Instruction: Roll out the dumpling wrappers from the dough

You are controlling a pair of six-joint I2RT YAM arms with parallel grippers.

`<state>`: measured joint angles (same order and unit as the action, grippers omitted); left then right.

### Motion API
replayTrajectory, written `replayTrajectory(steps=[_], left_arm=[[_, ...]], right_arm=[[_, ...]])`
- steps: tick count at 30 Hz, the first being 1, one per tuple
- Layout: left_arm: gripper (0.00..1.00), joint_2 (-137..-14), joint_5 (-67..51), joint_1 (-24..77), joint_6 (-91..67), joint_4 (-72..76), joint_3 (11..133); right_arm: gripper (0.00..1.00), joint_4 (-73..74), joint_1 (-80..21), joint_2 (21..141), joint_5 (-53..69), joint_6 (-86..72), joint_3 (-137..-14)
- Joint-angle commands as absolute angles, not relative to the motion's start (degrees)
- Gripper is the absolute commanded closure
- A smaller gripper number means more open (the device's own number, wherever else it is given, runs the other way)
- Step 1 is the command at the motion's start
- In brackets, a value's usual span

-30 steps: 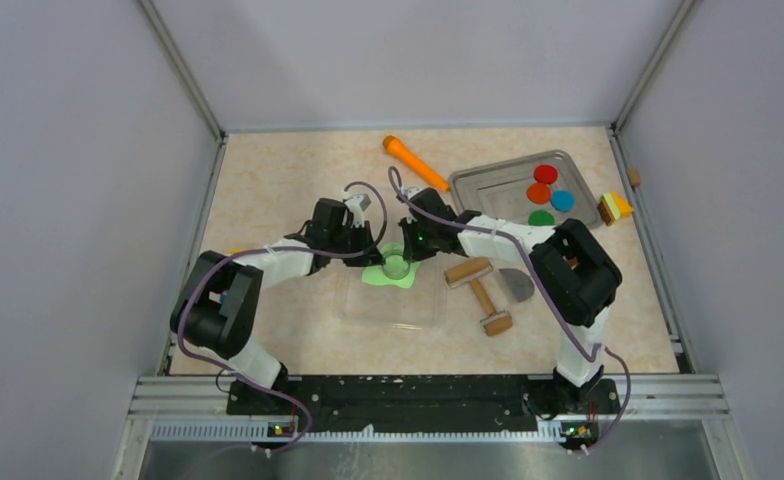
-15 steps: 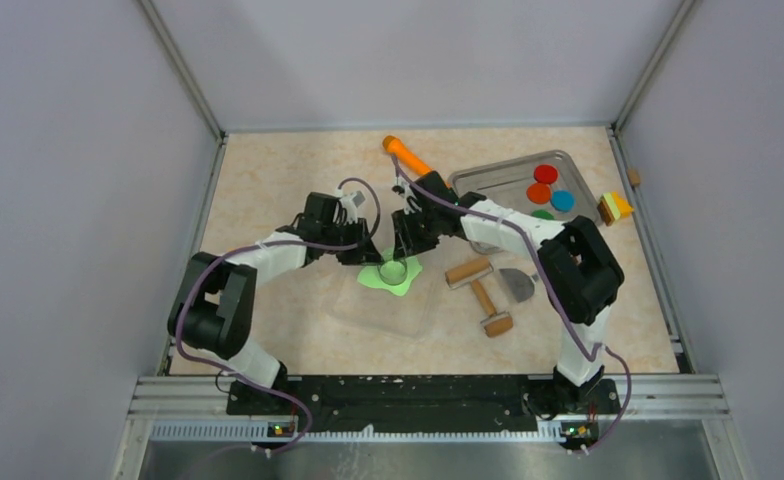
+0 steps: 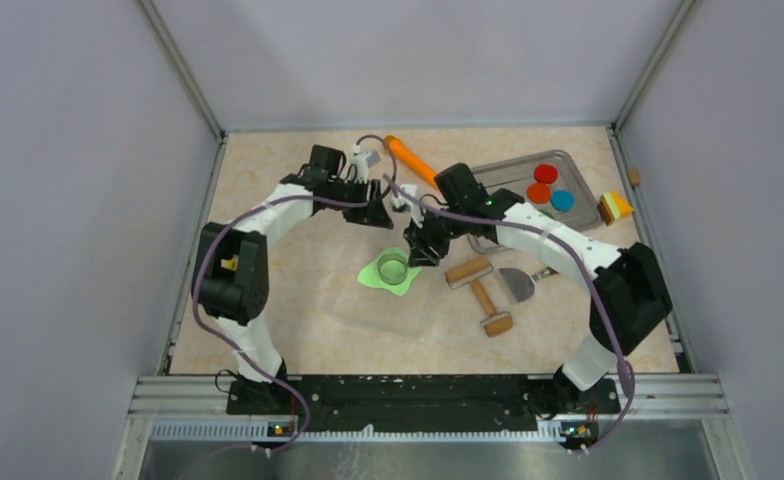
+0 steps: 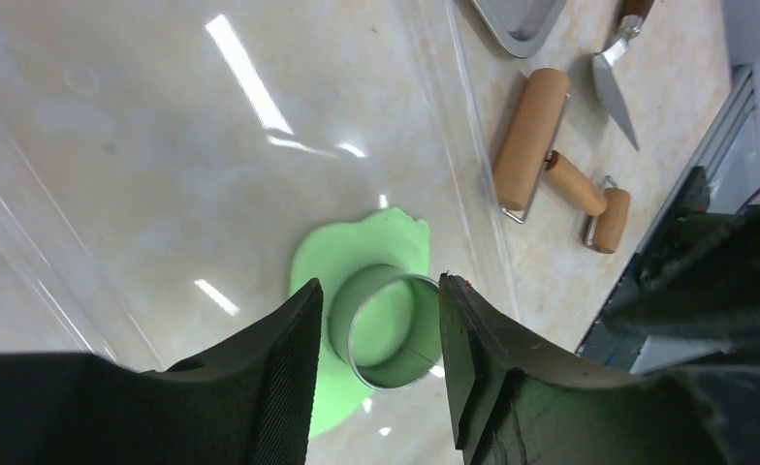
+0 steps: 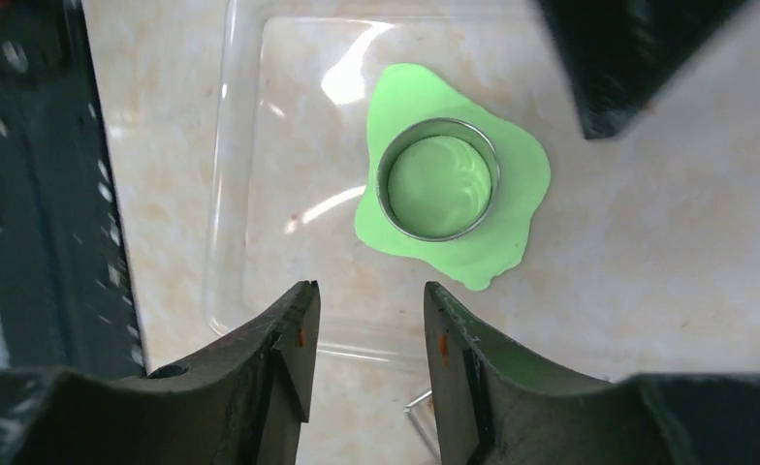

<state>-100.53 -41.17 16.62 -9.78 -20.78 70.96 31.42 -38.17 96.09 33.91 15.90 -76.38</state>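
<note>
Clear plastic sheeting [image 3: 388,312] lies on the pale stone-patterned table [image 3: 268,300], nearest the arm bases. To its right rests a wooden roller [image 3: 481,295], with a wide barrel at one end of its handle and a short one at the other. A metal scraper [image 3: 516,284] lies just beside the roller.

On the sheet's far part sits the dough [image 5: 500,237], a thin, irregular lime-green sheet. A metal ring cutter [image 5: 438,123] stands upright on it, and a round of the same green fills its inside. Whether that round is cut free cannot be told.

The right gripper [image 5: 366,300] hangs above the dough, just right of the ring. Its fingers are apart with nothing between them. Farther back, the left gripper [image 4: 380,295] hangs over the table, clear of the dough, and is likewise parted and empty. Its wrist view looks down on the ring through the gap.

Beyond the right arm is a steel tray [image 3: 506,183] holding a red disc [image 3: 545,173], an orange disc [image 3: 539,193] and a blue disc [image 3: 562,200]. An orange stick-like tool [image 3: 415,162] lies left of the tray near the back wall, and a small yellow-and-orange block [image 3: 615,207] sits at the tray's right.
</note>
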Motion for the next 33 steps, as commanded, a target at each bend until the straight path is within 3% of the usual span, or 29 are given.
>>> replayTrajectory(steps=[1,5,15,33], left_arm=[[0.49,-108.77,-44.69,17.0,9.13,-40.1,82.3],[0.51,-113.86,-43.03,17.06,17.98,-51.36,88.99],[0.52,-117.39,-46.51,19.5,23.75,-55.65,91.36],[0.74,-118.78,-42.98,20.93,17.79,-50.33,91.03]], right_arm=[[0.57,30.54,-44.61,90.07,31.13,49.77,-69.66],[0.59,23.41,-48.62,90.78,25.46,56.27,-65.8],[0.62,17.48,-52.23,96.46,20.85,55.61,-66.66],[0.73,17.22,-52.58,102.23,19.76,56.69,-69.26]])
